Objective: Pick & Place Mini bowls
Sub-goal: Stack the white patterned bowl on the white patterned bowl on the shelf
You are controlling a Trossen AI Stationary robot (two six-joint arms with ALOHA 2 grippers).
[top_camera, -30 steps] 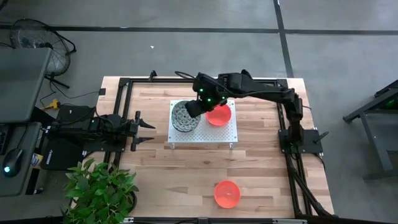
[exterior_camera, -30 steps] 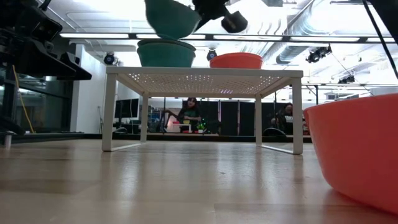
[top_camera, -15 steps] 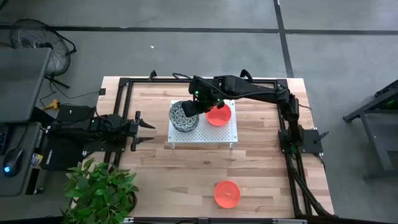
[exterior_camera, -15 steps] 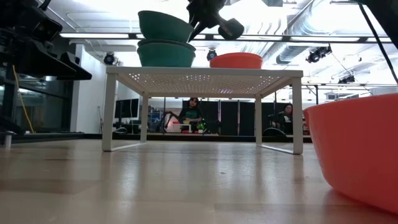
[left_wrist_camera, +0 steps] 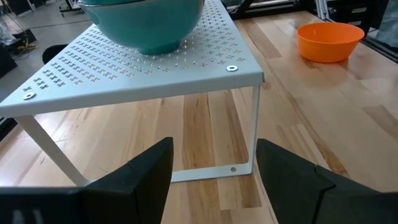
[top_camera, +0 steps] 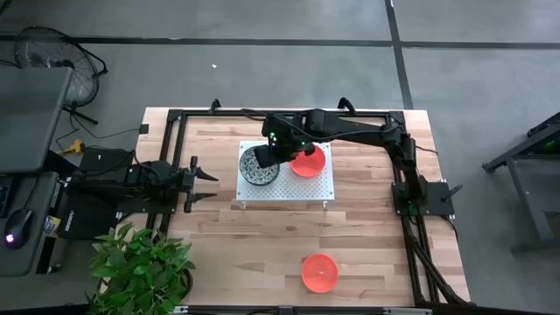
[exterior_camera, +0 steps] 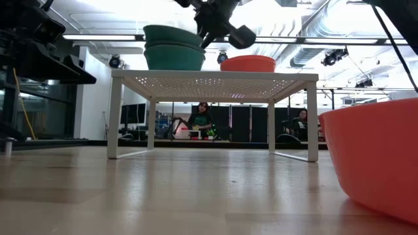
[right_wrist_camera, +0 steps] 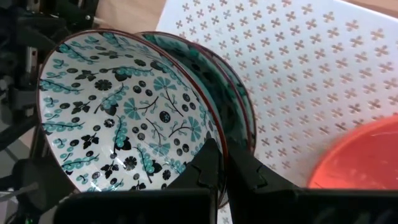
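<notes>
A white perforated platform (top_camera: 302, 188) stands mid-table. On its left part sits a stack of speckled mini bowls (top_camera: 255, 166), teal outside in the low view (exterior_camera: 173, 55), and an orange-red bowl (top_camera: 308, 163) sits on its right part. Another orange-red bowl (top_camera: 319, 272) rests on the table near the near edge. My right gripper (top_camera: 274, 153) is above the stack's right side, shut on the top bowl (right_wrist_camera: 118, 118). My left gripper (top_camera: 210, 182) waits open, left of the platform. My right gripper (right_wrist_camera: 224, 165) pinches the top speckled bowl by its rim (right_wrist_camera: 214, 140), one finger (right_wrist_camera: 205, 171) inside the bowl and the other outside. The fingers come from above, slanting from the table's right. The bowl sits still tilted in the bowl below it on the platform.
The platform stands on thin white legs (exterior_camera: 115, 117), with open space beneath. A black frame (top_camera: 175, 118) runs around the tabletop. A potted plant (top_camera: 140, 267) stands at the near left corner. People sit in the room beyond (exterior_camera: 200, 117).
My right gripper has carried the speckled bowl down and slightly toward the table's left. The bowl, tilted and held clear above the stack a second ago, is now lowered, still tilted, into the stack's upper bowl. The fingers remain on its rim.
</notes>
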